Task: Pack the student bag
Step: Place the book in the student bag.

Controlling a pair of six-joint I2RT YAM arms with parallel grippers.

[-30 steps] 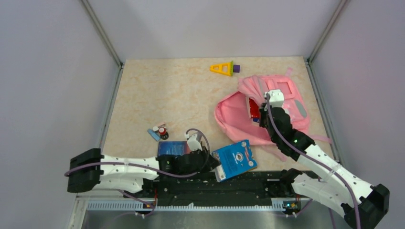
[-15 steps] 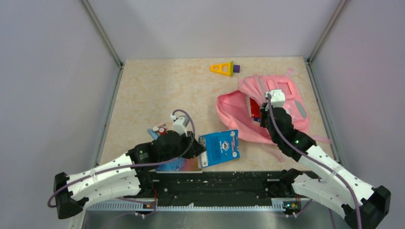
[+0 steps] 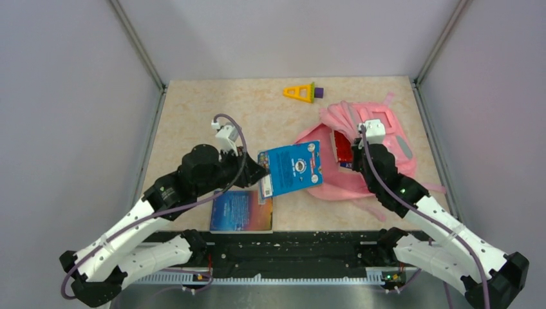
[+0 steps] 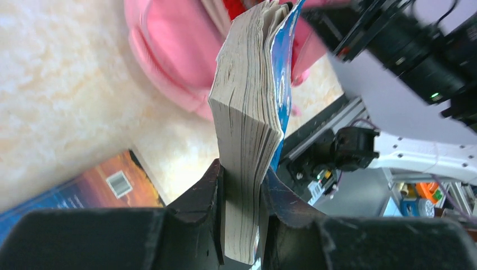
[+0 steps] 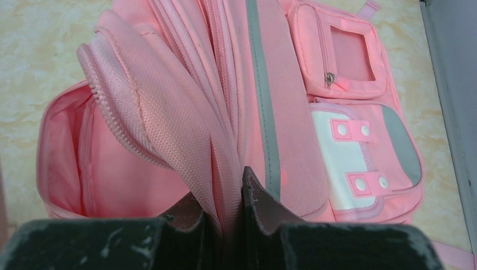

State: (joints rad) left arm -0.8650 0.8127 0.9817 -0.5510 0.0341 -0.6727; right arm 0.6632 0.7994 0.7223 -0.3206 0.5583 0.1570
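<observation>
The pink student bag (image 3: 386, 129) lies at the right of the table, its main compartment open toward the left with a red item (image 3: 341, 147) inside. My right gripper (image 3: 358, 149) is shut on the bag's upper fabric edge (image 5: 225, 169) and holds the opening up. My left gripper (image 3: 257, 174) is shut on a thick blue-covered book (image 3: 291, 168), held above the table just left of the bag's opening. In the left wrist view the book (image 4: 247, 140) stands on edge between the fingers, pointing at the bag (image 4: 174, 50).
A second book with an orange and blue cover (image 3: 241, 211) lies flat near the front edge. A yellow triangle toy with a purple end (image 3: 300, 93) sits at the back. The near rail (image 3: 290, 248) runs along the front.
My left arm has lifted the blue book and carried it back and slightly to the left. The right gripper has kept its hold on the bag.
</observation>
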